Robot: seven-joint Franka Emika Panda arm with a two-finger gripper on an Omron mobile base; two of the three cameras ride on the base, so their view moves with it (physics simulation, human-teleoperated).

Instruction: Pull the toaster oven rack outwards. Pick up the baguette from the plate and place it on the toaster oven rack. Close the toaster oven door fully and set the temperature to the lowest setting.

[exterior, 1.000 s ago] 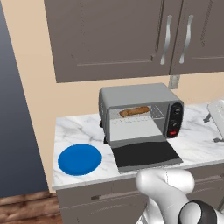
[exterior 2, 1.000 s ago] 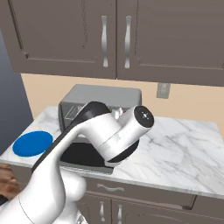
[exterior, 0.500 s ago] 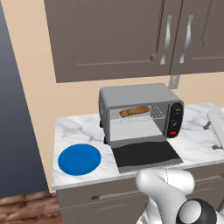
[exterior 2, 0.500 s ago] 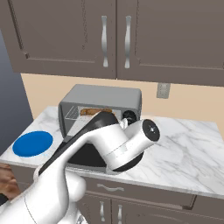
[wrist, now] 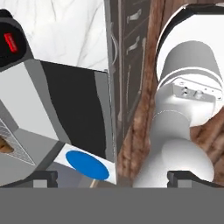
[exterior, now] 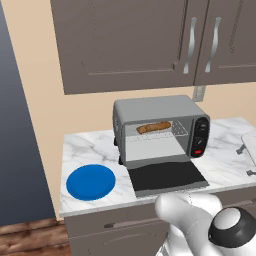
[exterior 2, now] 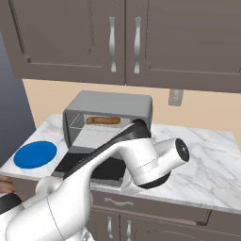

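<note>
- Toaster oven (exterior: 160,131) sits at the far middle of the marble surface (exterior: 225,165); its toaster oven door (exterior: 169,178) is dropped flat toward the near edge, dark glass up.
- Baguette (exterior: 153,128) lies on the toaster oven rack (exterior: 177,131) in the upper part of the cavity, lengthwise left to right (placement step reads as done).
- Blue plate (exterior: 91,182) is bare, on the surface left of the door, apart from it.
- Claw (wrist: 111,177): fingertips stand wide apart at the bottom of the hand view with nothing between them, so released and empty. It looks down from above over the door, plate and surface edge.
- Judged remaining: raise the door fully, then turn the temperature knob on the dark panel (exterior: 200,136) to lowest.
- Risks: rack may project past the cavity mouth (cannot tell from here), which would stop the door short of closing. A push at one corner of the door could slide the oven backward. On the panel, the knobs sit close together above the red button (exterior: 198,152), so the wrong control could be touched.
</note>
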